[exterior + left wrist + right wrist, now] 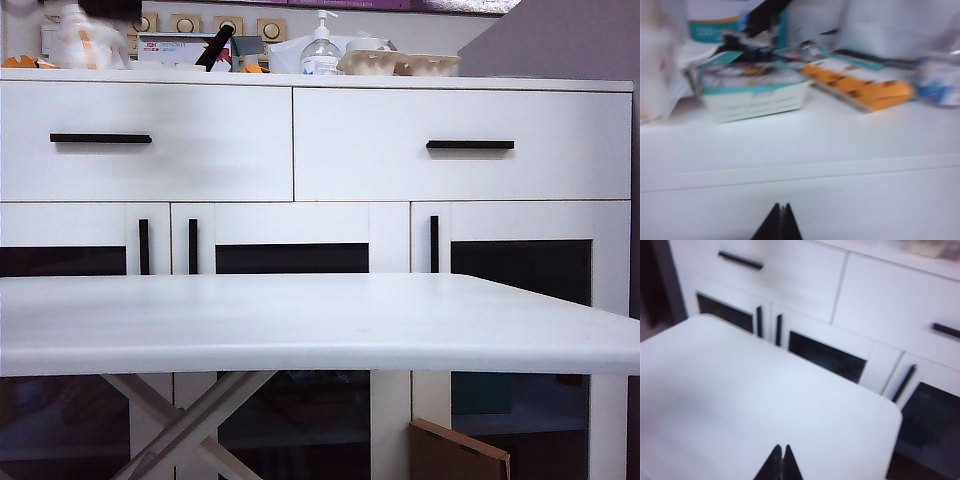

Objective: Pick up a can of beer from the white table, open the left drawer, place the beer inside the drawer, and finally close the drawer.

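The can of beer is out of view in every frame. The white table [300, 320] stands bare in front of the cabinet. Behind it, the left drawer [170, 170] is closed, its black bar handle [100, 138] level. My left gripper [781, 205] is shut and holds nothing. It points at the white front of the cabinet just under its cluttered top. My right gripper [781, 446] is also shut and holds nothing, hovering over the white table [740, 405] and facing the left drawer [790, 280]. Neither gripper shows clearly in the exterior view.
The cabinet top carries a clear pump bottle [320, 50], egg cartons [400, 62], a teal-and-white box [755, 92] and orange items [865, 90]. The right drawer [460, 145] is closed. Below are glass-fronted doors [290, 258]. A cardboard piece [455, 455] leans on the floor.
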### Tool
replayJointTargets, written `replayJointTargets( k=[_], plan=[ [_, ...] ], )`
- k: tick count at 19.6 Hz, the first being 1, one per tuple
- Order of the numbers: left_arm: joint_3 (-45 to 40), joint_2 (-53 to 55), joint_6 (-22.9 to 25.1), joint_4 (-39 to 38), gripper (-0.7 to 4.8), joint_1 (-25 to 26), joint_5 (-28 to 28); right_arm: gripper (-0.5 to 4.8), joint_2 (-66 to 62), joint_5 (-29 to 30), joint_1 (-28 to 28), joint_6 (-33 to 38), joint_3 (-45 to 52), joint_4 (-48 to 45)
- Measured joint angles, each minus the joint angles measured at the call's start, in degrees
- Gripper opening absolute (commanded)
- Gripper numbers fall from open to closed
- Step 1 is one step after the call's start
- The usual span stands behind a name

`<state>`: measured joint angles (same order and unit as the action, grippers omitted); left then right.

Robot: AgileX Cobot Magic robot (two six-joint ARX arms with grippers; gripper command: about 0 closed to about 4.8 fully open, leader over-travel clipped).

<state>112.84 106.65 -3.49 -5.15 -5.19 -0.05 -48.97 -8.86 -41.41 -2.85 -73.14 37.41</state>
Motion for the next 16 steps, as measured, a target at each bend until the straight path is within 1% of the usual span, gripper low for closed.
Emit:
replayJointTargets(
  k=[1,2,4,7,8,10,12,14,16],
  plan=[
    [-1.4,-2.9,0.0,-1.5,-0.06,-1.2,0.0,-0.05,3.7,-0.1,0.0,0.0,4.2,-2.8],
    [-5.6,-7.5,0.0,-2.3,-0.06,-2.7,0.0,-0.05,8.4,-0.1,0.0,0.0,9.3,-5.2],
    [-11.2,-14.4,0.2,-2.5,-0.06,-5.3,0.0,-0.05,14.4,-0.1,0.0,0.0,15.8,-7.9],
    [-22.6,-26.4,4.0,-1.5,-0.06,-10.7,-1.3,-0.05,22.4,-0.1,0.0,0.0,24.0,-9.7],
    [-26.9,-30.6,4.4,-1.5,-0.06,-12.8,-1.7,-0.05,25.4,-0.1,0.0,0.0,26.8,-9.7],
    [-33.7,-37.3,5.0,-1.7,-0.06,-15.4,-1.6,-0.05,30.4,-0.1,0.0,0.0,31.8,-9.6],
    [-41.4,-45.4,5.0,-2.2,-0.06,-17.5,-2.6,-0.03,34.1,-0.2,0.0,0.0,35.0,-9.5],
    [-47.1,-52.6,5.0,-2.1,-0.06,-19.5,-2.0,-0.01,37.6,-0.1,0.0,0.0,37.9,-9.0],
    [-53.5,-60.4,5.1,-1.6,-0.06,-19.5,-1.6,-0.01,39.6,-0.1,-0.1,0.0,38.4,-5.7]
  ],
)
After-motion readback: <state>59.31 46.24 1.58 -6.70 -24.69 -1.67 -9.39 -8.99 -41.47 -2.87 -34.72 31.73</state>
